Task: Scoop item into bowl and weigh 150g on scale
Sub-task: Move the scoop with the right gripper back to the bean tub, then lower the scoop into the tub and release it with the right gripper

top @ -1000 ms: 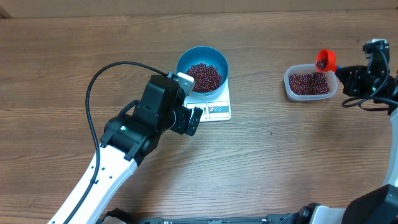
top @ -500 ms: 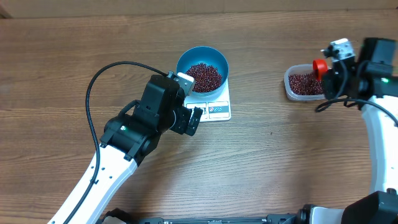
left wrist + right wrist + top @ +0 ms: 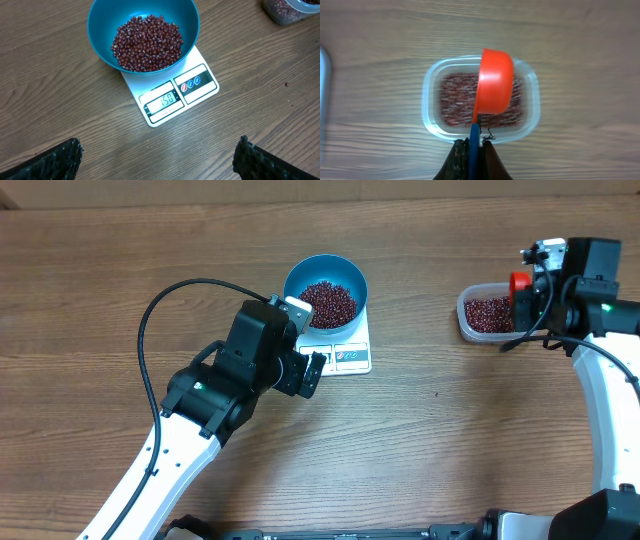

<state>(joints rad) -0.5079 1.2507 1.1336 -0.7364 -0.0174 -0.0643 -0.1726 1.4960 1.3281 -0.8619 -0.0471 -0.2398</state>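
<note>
Overhead, you see a wooden table (image 3: 450, 430) with two stations well apart. A clear plastic tub (image 3: 463, 315) of beans sits at your right, and a black cable (image 3: 160, 310) loops above the left arm. Nothing lies between the stations.

At centre, the bowl (image 3: 300, 275) stands upright on the rear part of the scale (image 3: 355, 358), covering most of the platform. Dark red-brown beans (image 3: 147, 42) are heaped inside it. The scale's long axis runs from the bowl towards the robot, and its front edge, carrying the display (image 3: 162, 100) and a label panel, faces the left arm. The display reads 150.

The left gripper (image 3: 157, 162) hovers just in front of the scale with its jaws spread wide, holding and touching nothing.

The right gripper (image 3: 472, 150) is clamped on the thin blue handle of a red scoop (image 3: 495, 80). The handle points straight away from the jaws. The cup hangs over the tub and shows you its outer wall, so you cannot tell its contents.
</note>
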